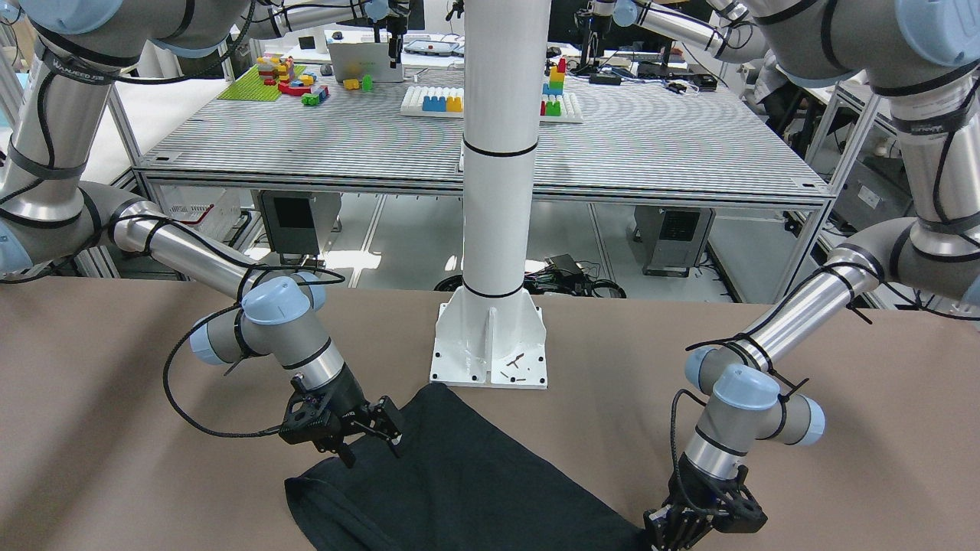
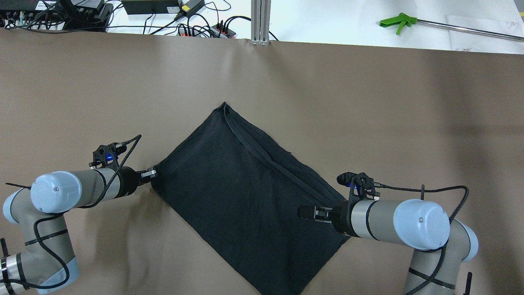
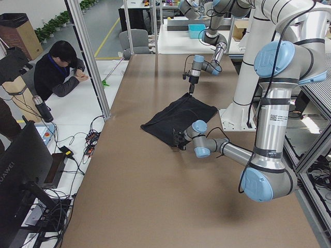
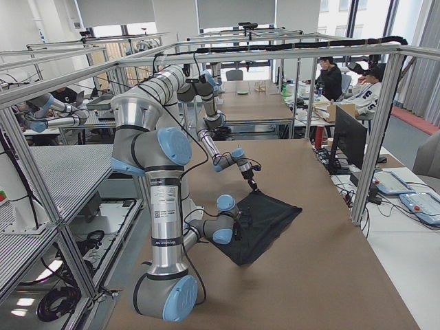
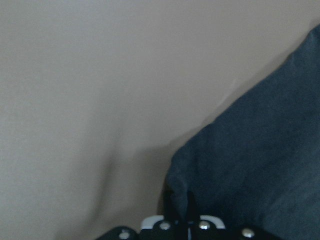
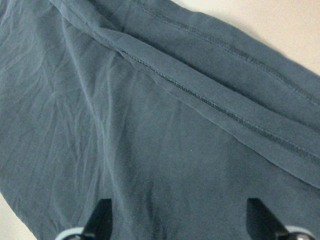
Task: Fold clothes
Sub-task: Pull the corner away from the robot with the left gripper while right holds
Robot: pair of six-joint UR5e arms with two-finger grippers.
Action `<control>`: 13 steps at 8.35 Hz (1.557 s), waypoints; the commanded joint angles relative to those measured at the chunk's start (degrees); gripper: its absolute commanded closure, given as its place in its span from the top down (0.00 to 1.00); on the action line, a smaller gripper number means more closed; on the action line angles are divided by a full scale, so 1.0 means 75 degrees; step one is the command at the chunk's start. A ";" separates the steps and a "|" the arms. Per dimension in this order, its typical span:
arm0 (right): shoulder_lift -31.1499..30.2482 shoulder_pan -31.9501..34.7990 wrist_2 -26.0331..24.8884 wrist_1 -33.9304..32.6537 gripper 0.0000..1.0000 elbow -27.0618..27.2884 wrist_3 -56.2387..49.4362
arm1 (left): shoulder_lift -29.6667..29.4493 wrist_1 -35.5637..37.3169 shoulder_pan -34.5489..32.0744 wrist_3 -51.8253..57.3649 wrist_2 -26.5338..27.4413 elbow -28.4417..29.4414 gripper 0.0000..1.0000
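Beside the black garment (image 2: 245, 196), left hand (image 2: 152, 173) low, clenched on its corner, right hand (image 2: 305, 212) released above it

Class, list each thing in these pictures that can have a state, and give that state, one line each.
garment: lying flat on the table, one corner pinched.
left gripper: shut on the garment's corner.
right gripper: open, over the garment, holding nothing.
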 commanded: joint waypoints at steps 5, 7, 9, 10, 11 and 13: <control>-0.0027 0.0011 -0.0013 0.0010 0.94 0.0000 0.0001 | -0.2688 0.2335 -0.1478 0.1164 -0.0215 0.1308 0.00; -0.0039 0.0035 -0.0014 0.0010 0.94 0.0000 0.0001 | -0.4081 0.2287 -0.1503 0.1155 0.0133 0.2645 0.00; -0.0050 0.0046 -0.0014 0.0010 0.94 0.0012 0.0001 | -0.5162 0.2276 -0.1445 0.1085 0.0533 0.3877 0.00; -0.0050 0.0046 -0.0014 0.0010 0.94 0.0012 0.0001 | -0.5433 0.2276 -0.1421 0.1062 0.0732 0.4195 0.00; -0.0050 0.0046 -0.0014 0.0010 0.94 0.0012 0.0001 | -0.5494 0.2276 -0.1421 0.1061 0.0792 0.4303 0.00; -0.0062 0.0070 -0.0014 -0.0002 0.94 0.0000 0.0001 | -0.5529 0.2264 -0.1433 0.1096 0.0804 0.4374 0.00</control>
